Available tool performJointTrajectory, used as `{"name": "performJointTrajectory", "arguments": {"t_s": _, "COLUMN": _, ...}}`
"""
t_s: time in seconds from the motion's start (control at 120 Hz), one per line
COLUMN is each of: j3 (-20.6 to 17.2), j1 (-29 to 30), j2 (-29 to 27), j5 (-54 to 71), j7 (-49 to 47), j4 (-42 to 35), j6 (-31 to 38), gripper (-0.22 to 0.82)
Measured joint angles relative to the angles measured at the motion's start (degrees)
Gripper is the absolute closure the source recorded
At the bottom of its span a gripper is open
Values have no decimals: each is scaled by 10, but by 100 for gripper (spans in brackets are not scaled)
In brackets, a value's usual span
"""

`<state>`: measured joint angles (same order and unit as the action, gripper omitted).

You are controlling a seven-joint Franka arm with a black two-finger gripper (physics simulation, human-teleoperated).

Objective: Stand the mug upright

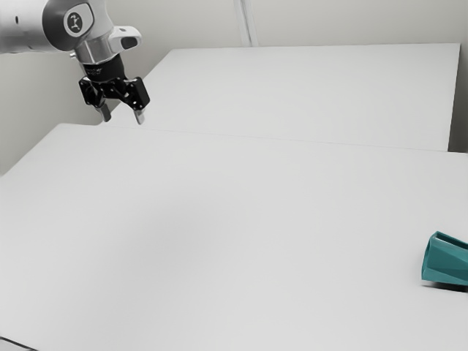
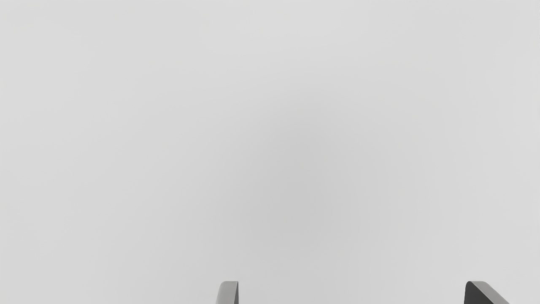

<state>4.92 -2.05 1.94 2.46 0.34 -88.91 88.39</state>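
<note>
Lying mug (image 1: 446, 262): apparently on its side, well apart from and lower than the gripper (image 1: 123, 120), toward the exterior view's right.
Black fingers: wide open, nothing between them.
Upright pose: not met; grasping and righting remain.

One mug (image 1: 446, 263) is at the exterior view's right, and one arm (image 1: 25, 29) is at its far left, with one gripper (image 1: 123, 121) that has two fingers (image 2: 229, 293). The white surfaces number two, one near surface (image 1: 219, 219) and one far surface (image 1: 307, 88). One thin dark line (image 1: 18, 344) is at the exterior view's near left.
</note>
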Motion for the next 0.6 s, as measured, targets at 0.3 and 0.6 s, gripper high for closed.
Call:
{"name": "performJointTrajectory", "arguments": {"t_s": 0.3, "j3": -4, "j1": -9, "j2": 1, "j5": -12, "j7": 2, "j4": -3, "j6": 12, "gripper": 2}}
{"name": "performJointTrajectory", "arguments": {"t_s": 0.6, "j3": -5, "j1": -19, "j2": 2, "j5": -103, "j7": 18, "j4": -63, "j6": 79, "gripper": 2}}
